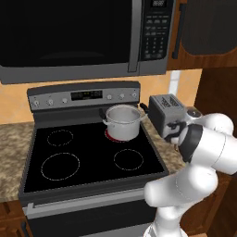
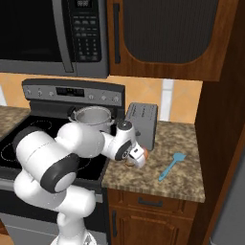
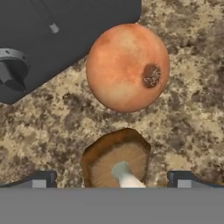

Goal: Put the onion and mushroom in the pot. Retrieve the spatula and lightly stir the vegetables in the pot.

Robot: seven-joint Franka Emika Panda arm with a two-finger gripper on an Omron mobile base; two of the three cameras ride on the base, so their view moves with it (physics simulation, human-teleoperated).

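Hovering end effector (image 3: 111, 181), fingers spread, astride mushroom (image 3: 117, 162), onion (image 3: 127, 68) beyond

The mushroom (image 3: 117, 162) is cut off at the hand view's bottom; that view shows all of the onion (image 2: 145, 154) on the counter (image 2: 182, 177).

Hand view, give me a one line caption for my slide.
Open gripper poised over the mushroom, the onion just beyond it on the speckled counter.

Onion and mushroom on the speckled counter

The onion (image 3: 127, 68) lies just beyond the mushroom (image 3: 116, 161), beside the grey toaster (image 3: 52, 39).
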